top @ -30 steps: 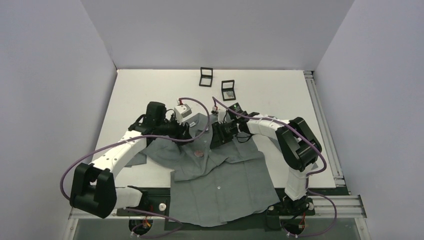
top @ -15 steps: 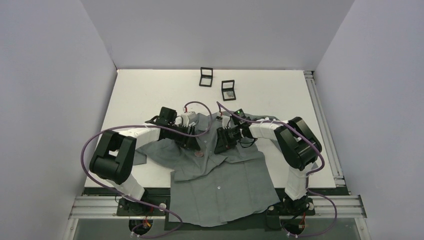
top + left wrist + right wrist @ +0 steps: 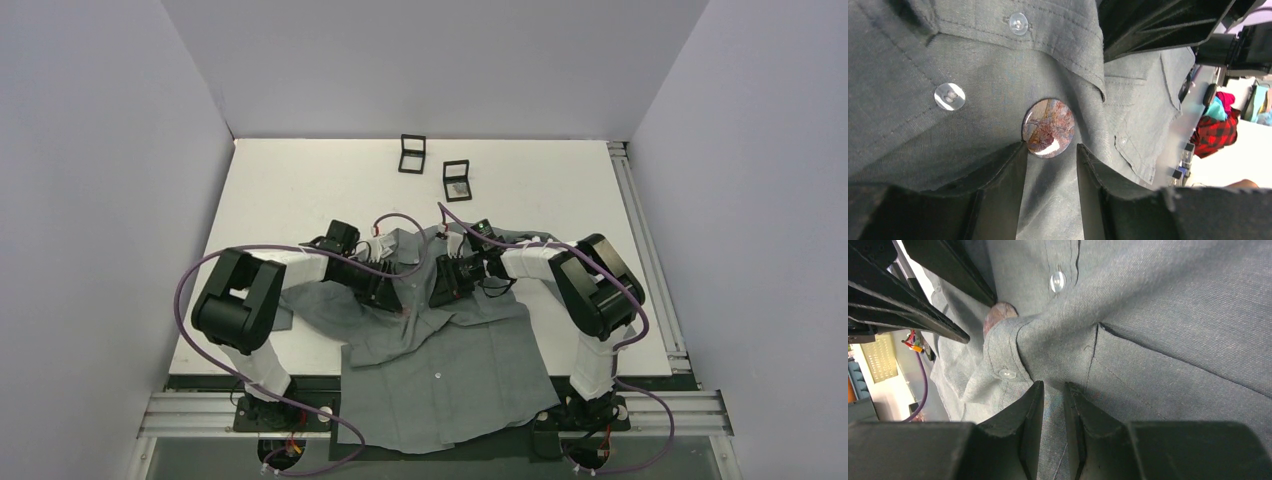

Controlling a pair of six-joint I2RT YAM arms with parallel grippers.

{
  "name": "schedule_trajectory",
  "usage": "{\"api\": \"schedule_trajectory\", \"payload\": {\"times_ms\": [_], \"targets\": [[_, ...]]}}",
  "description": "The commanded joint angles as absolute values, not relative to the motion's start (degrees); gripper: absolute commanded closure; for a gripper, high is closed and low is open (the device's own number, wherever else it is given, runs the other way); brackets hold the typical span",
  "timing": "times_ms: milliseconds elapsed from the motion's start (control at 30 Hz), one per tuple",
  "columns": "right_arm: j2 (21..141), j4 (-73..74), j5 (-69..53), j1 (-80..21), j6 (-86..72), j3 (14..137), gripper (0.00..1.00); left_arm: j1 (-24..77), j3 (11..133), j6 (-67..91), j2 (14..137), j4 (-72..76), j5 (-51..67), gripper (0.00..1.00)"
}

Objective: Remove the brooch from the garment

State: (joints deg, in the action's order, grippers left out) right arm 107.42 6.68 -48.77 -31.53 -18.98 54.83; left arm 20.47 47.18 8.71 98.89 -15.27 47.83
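Note:
The grey shirt (image 3: 440, 370) lies spread on the white table. The brooch (image 3: 1048, 128), a round reddish-brown disc, is pinned next to the button placket. My left gripper (image 3: 1050, 150) is open, and the brooch sits just beyond the gap between its fingertips, touching the left one. In the top view the left gripper (image 3: 393, 298) covers most of the brooch. My right gripper (image 3: 1053, 385) is nearly closed, pinching shirt fabric that creases around its tips. In that view the brooch (image 3: 998, 316) peeks out behind a placket fold. The right gripper (image 3: 441, 291) is just right of the left one.
Two small square black boxes (image 3: 411, 154) (image 3: 457, 180) stand open at the back of the table (image 3: 300, 180). White shirt buttons (image 3: 950, 96) (image 3: 1018, 23) sit near the brooch. The shirt hem hangs over the table's near edge.
My left arm has folded in and its gripper has moved down onto the shirt, now over the brooch. My right gripper has shifted only slightly.

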Motion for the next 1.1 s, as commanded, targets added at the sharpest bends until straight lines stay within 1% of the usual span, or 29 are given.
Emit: {"api": "schedule_trajectory", "payload": {"times_ms": [0,67,200,267,333,500,600,733,767,967,1067], "targets": [[107.1,6.4,-44.2,-31.7,-17.3,53.0,0.80,22.0,47.3,10.0,99.9,-13.2,54.9,0.63],[107.0,6.4,-44.2,-31.7,-17.3,52.9,0.80,21.8,47.0,11.2,99.3,-12.1,54.7,0.63],[106.8,6.6,-44.2,-31.7,-16.9,52.8,0.80,19.8,46.3,11.6,97.7,-12.9,47.5,0.49],[106.6,7.0,-44.2,-31.7,-16.4,52.7,0.80,18.0,45.8,12.5,97.2,-13.2,45.0,0.47],[106.2,7.8,-44.0,-31.7,-15.7,52.6,0.80,17.6,45.9,12.2,97.0,-14.7,42.6,0.46],[105.3,8.4,-43.5,-31.7,-14.7,51.9,0.80,20.8,46.4,12.2,98.4,-14.5,44.2,0.46],[105.5,8.2,-43.4,-31.7,-14.6,51.7,0.80,22.7,47.5,13.6,100.4,-13.5,47.6,0.49],[105.4,8.2,-43.3,-31.7,-14.4,51.8,0.80,22.5,47.9,16.1,101.7,-9.7,52.6,0.59],[105.2,8.3,-43.3,-31.6,-14.4,51.7,0.80,22.3,47.4,16.8,101.1,-7.6,53.7,0.62],[104.9,8.2,-43.3,-31.7,-14.2,51.5,0.80,19.1,42.3,25.9,96.5,7.4,58.1,0.77],[104.8,8.2,-43.4,-31.6,-14.1,51.7,0.80,19.1,41.4,28.4,95.9,10.8,59.0,0.79]]}}
